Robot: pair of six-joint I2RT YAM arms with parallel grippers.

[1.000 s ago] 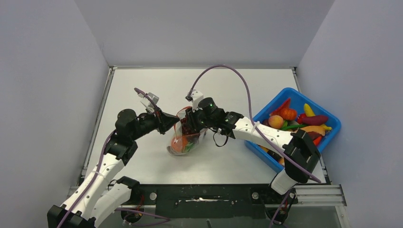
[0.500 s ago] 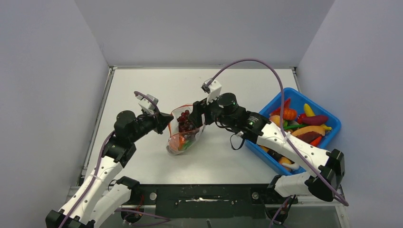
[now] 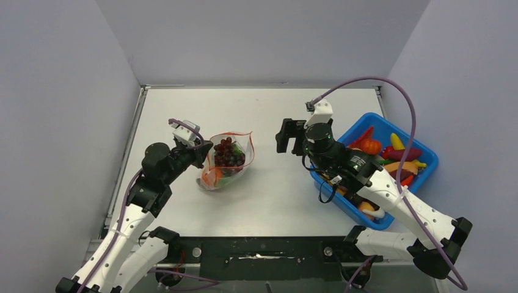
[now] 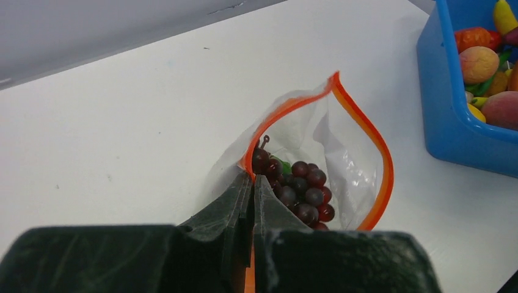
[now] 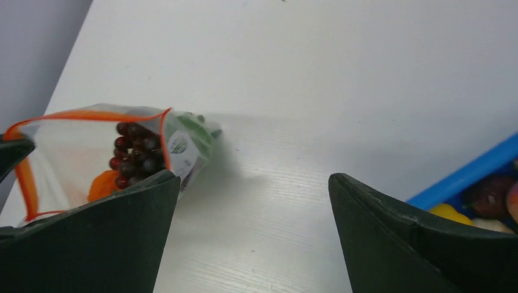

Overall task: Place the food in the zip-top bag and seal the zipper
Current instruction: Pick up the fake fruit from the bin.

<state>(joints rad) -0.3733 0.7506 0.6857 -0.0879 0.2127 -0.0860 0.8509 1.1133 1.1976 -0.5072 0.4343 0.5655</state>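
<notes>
No words, numbers or brand names can be read anywhere. The zip-top bag (image 5: 67,146) has a small round printed mark (image 5: 178,145) on its clear side, right beside the grapes (image 5: 133,155). The mark is too small and blurry to read.

You have a white table (image 3: 269,110) carrying two things. The clear zip-top bag (image 3: 227,163) rests on it with its mouth edge pinched in the left gripper's (image 3: 201,148) closed jaws, well apart from the right gripper's (image 3: 286,135) spread jaws. The blue bin (image 3: 424,177) sits to the right of those right jaws, against the table's right edge
</notes>
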